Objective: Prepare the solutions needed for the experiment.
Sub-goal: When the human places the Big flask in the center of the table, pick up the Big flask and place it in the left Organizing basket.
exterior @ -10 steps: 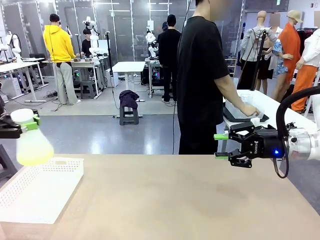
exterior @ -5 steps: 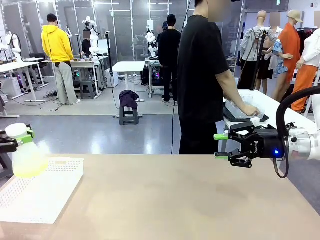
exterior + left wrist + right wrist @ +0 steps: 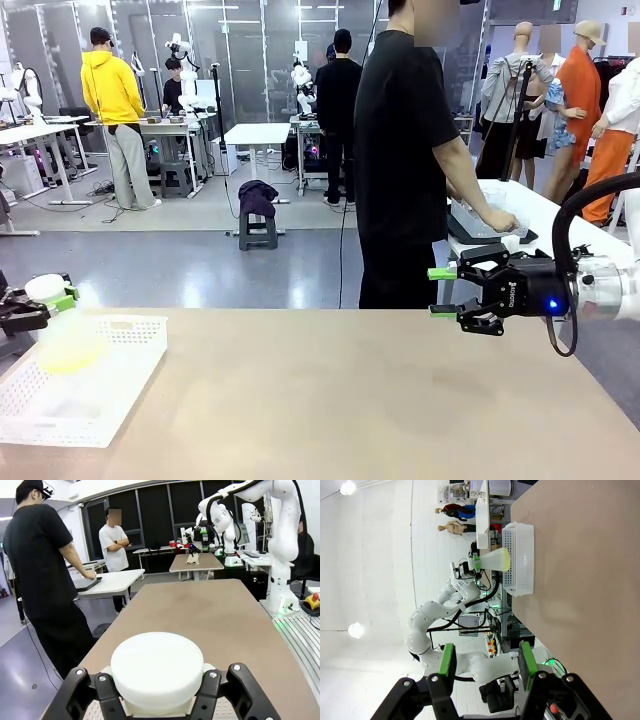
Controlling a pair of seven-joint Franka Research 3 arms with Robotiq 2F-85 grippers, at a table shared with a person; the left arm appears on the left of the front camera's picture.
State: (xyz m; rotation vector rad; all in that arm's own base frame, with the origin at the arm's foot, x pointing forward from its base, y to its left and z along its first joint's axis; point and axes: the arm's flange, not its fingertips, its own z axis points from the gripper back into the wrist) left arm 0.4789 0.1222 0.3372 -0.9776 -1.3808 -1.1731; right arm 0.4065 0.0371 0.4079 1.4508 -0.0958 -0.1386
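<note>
The left end effector point(image 3: 40, 300) grips the upright flask point(image 3: 62, 335) of solutions point(image 3: 68, 358) over the near-left basket point(image 3: 110, 385), while the empty, open right end effector point(image 3: 442, 292) waits far right.

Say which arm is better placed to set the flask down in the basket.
Left: its end effector already grips the flask by the neck, over the basket. The right end effector hangs empty, far across the table.

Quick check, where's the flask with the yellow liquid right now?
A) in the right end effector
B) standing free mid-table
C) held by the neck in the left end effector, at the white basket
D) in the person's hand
C: the left end effector grips the flask at its neck, its base near the rim of the white basket; the right end effector is open, holding nothing.
</note>
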